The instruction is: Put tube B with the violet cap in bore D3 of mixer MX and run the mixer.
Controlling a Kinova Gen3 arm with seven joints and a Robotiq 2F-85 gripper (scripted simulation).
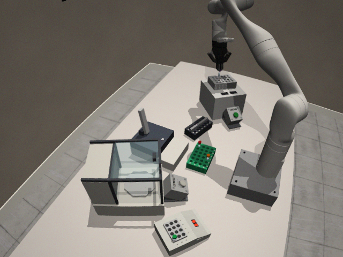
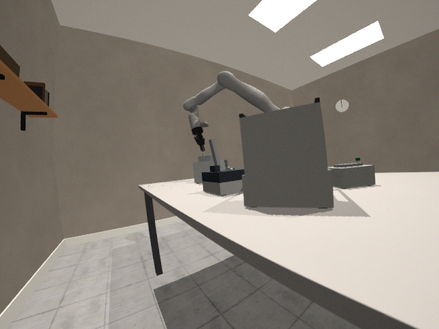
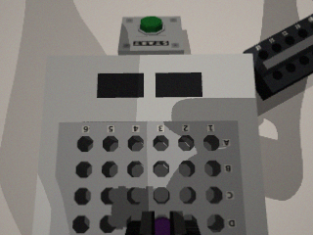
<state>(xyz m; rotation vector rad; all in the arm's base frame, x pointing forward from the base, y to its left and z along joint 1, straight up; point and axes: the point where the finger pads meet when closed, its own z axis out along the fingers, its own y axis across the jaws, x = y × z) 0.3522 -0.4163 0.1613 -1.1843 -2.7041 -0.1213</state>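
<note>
Pinching the small clear tube with the violet cap, the black two-finger gripper points down. The tube hangs over the gray box-shaped mixer, near the surface's far edge.

In the exterior view we had two white ceiling panels glowing, their light blown out to flat white. The walls were dim brown, while the bench looked bright. We saw shadows with clear outlines beside the balance, and broad grey ones across the mixer in the wrist view. Small print was soft and grainy, and we found the far bores hard to make out from above.
</note>
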